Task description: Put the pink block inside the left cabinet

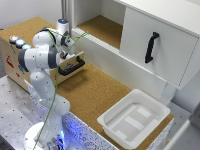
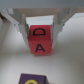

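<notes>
The pink block (image 2: 40, 41) is a pinkish-red cube with black letters D and A. In the wrist view it sits between my gripper's fingers (image 2: 23, 27), which press on its two sides. My gripper (image 2: 40, 37) is shut on it. In the exterior view my gripper (image 1: 64, 47) hangs over the open light-wood drawer (image 1: 75, 62) at the exterior view's left, and the block is hidden there. The left cabinet (image 1: 100, 29) is the open white-walled compartment with a cork floor, behind the drawer and towards the exterior view's right.
A purple block (image 2: 31, 79) with a yellow mark lies close to the pink one. A white door with a black handle (image 1: 152, 47) is at the exterior view's right. A white tray (image 1: 132, 117) sits on the cork tabletop. Round buttons (image 1: 17, 41) are at the far left.
</notes>
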`<state>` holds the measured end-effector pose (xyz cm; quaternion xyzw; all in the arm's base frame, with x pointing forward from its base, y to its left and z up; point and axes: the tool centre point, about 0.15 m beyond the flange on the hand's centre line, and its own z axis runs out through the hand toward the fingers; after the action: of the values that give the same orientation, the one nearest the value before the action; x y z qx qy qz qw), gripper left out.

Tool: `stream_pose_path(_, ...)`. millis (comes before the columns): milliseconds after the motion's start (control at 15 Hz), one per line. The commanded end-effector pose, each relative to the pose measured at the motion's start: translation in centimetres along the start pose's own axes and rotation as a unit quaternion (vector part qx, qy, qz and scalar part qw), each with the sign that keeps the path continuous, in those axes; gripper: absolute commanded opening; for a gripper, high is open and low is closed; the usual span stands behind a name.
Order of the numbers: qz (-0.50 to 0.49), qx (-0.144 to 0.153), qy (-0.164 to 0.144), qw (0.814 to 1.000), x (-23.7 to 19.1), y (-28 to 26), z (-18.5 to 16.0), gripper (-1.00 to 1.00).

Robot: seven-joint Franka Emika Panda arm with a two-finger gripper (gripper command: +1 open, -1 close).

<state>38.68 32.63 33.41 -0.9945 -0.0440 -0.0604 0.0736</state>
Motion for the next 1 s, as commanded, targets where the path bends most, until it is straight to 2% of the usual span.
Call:
stream_pose_path(0, -0.031, -0.053, 0.051, 0.997, 0.5, -2.1, -6.6, -1.00)
stream_pose_path(333, -0.084, -0.073, 0.088, 0.990, 3.8, -4.3, -10.5, -1.00)
stream_pose_path(467, -0.074, -0.085, 0.105, 0.988, 6.0, -3.6, -11.8, -1.00)
stream_pose_path(733, -0.041, -0.080, 0.115, 0.989, 11.9, -1.0, -13.6, -1.00)
stream_pose_path(933, -0.038, -0.098, 0.141, 0.984, 15.6, -0.1, -16.5, -1.00)
